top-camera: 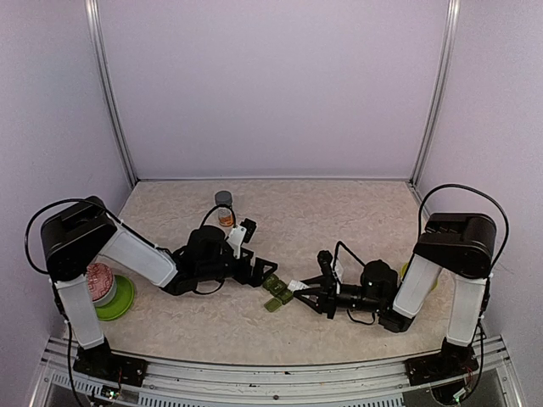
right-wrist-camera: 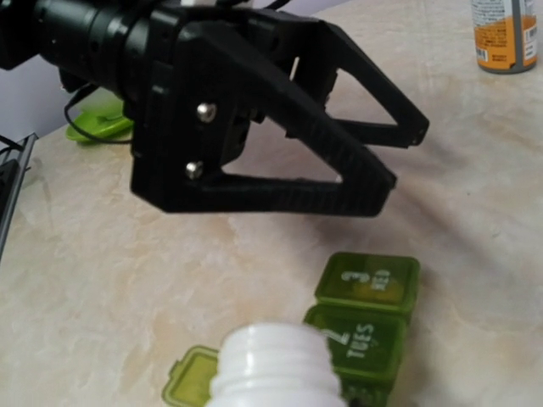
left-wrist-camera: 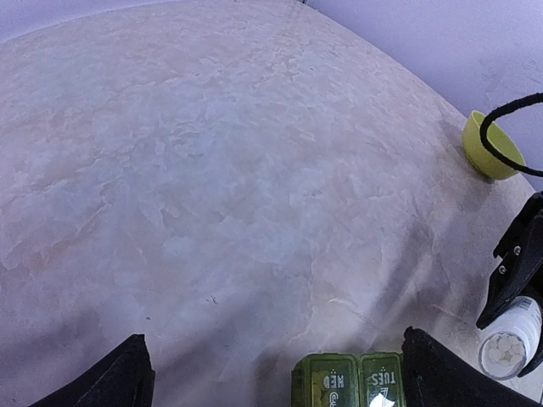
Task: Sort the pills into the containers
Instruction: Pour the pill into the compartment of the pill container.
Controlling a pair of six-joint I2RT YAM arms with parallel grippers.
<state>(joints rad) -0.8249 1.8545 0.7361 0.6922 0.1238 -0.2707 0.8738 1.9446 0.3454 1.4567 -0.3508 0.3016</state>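
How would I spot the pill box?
On the beige table, look near the front middle, where the left arm and right arm almost meet. The pill box lies flat there: a short dark-green strip of square lidded cells with day names, unlike the round lime bowl.

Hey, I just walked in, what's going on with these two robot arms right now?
They are sorting pills. The right hand is shut on an open white bottle, held on its side with its mouth toward the small green pill box. White pills show inside the mouth. The left hand hovers wide open beside the box, holding nothing. One lid is flipped open.
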